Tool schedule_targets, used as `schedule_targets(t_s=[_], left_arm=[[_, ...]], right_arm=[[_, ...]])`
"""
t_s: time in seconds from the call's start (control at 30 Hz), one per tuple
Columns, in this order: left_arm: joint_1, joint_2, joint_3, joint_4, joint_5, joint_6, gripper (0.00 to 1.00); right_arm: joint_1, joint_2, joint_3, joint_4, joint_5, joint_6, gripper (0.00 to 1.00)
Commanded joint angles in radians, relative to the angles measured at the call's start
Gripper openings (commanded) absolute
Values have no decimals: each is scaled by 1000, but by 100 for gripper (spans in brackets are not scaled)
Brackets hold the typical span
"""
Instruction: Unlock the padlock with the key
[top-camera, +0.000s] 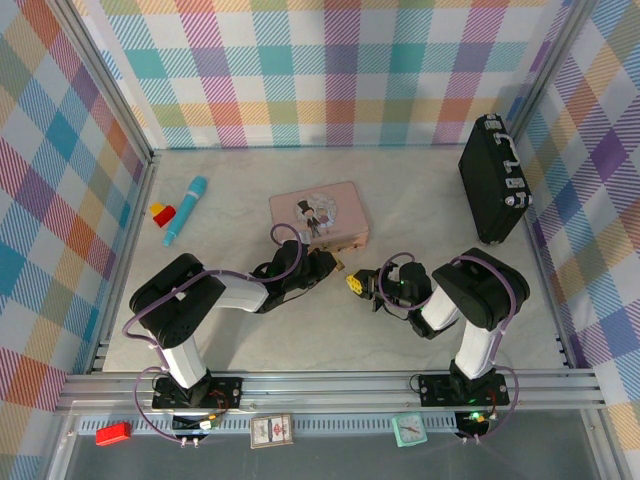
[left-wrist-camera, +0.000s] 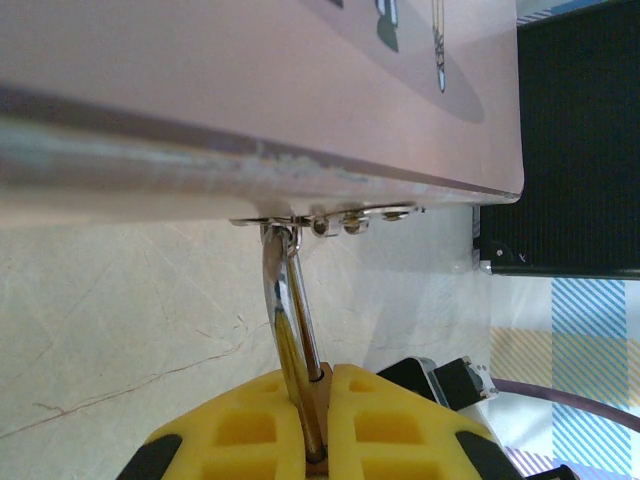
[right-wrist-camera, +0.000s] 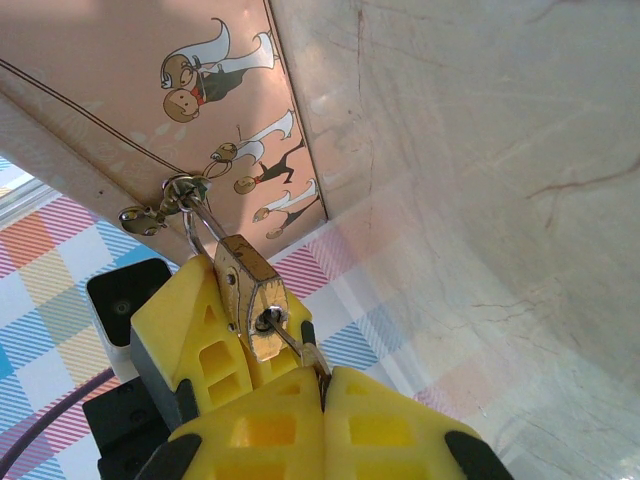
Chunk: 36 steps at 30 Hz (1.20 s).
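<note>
**Key in the padlock, both grippers holding on**

The small brass-gold padlock (right-wrist-camera: 250, 285) hangs from a little metal hasp (right-wrist-camera: 180, 195) at the near right corner of the flat pink tin box with cartoon pictures (top-camera: 318, 218). The tin lies flat in the middle of the pale marbled counter (top-camera: 250, 335). The padlock's thin silvery loop (left-wrist-camera: 288, 320) goes up through the hasp. I cannot tell if the loop is locked or loose.

The left gripper (left-wrist-camera: 318, 415) has yellow fingers. They are closed tight on the padlock's body, one finger on each side. It reaches in from the left and holds the padlock just off the tin's edge.

The right gripper (right-wrist-camera: 322, 385) has yellow fingers too. They are pressed together on the thin silvery key (right-wrist-camera: 293, 341). The key sticks out from between the fingers, and its tip is in the round keyhole at the end of the padlock. Seen from the top, this gripper is just to the right of the left one and a bit nearer. The two are almost touching.

A black hard case with silver clasps (top-camera: 493, 180) stands on its edge at the far right of the counter, well apart from the tin.
</note>
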Motion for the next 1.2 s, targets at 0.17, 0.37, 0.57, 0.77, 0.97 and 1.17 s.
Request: schedule_targets(t_s=[0.17,0.37,0.57,0.77,0.97,1.17], left_arm=[[-29,-28,12,149,51,-43,6],[-28,-34,7,149,47,-43,6],[-29,-44,3,144,41,-41,6],[-29,-40,7,123,37,-31,6],[-27,-34,15,120,33,-26,6],[-26,-37,23,104,35,-20,7]], right_arm=[[20,-37,40,61,16,2,0],[20,-24,23,54,32,-5,0],[20,-6,19,63,41,-4,0],[20,-5,-2,54,47,-4,0],[37,-35,-31,31,78,-2,0],[36,-41,-34,16,74,-8,0]])
